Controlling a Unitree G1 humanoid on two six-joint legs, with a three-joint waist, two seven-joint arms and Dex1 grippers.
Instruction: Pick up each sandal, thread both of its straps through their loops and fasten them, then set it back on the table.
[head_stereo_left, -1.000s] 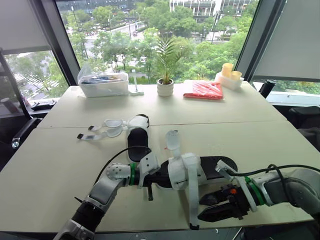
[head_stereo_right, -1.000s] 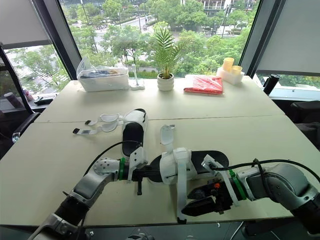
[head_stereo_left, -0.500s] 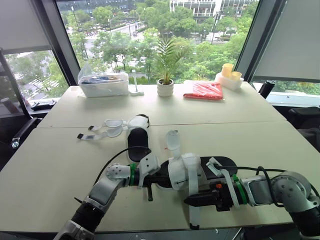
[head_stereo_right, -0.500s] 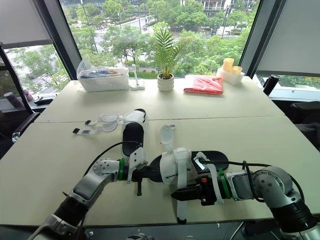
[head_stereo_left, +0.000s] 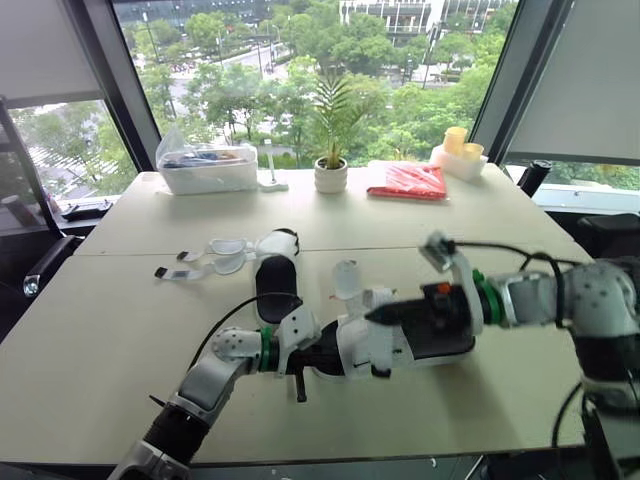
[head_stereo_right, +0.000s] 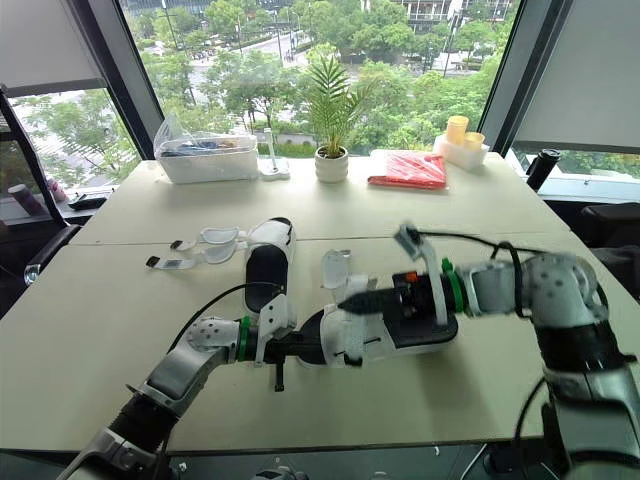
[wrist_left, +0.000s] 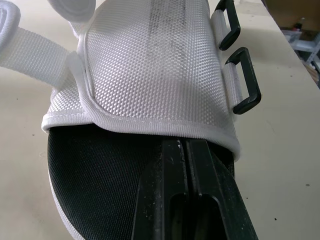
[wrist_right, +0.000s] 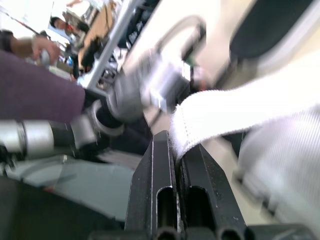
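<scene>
Sandal (head_stereo_left: 362, 347) at lower centre of the head view, left gripper (wrist_left: 185, 145) resting shut and empty against its sole, right gripper (wrist_right: 176, 142) pinching its white strap (wrist_right: 240, 107) tight

A pale table (head_stereo_left: 120, 320), two tops meeting at a seam, is carrying everything. Along its far edge a clear tub (head_stereo_left: 207, 168) is sitting at the left. Then come a small white stand (head_stereo_left: 271, 181), a potted plant (head_stereo_left: 330, 172), a red packet (head_stereo_left: 408, 181) and, far right, a white tray (head_stereo_left: 455, 163) holding yellow cups (head_stereo_left: 461, 141). Nearer, left of centre, a sandal (head_stereo_left: 276, 272) is lying with loose straps (head_stereo_left: 203, 264) trailing left.
</scene>
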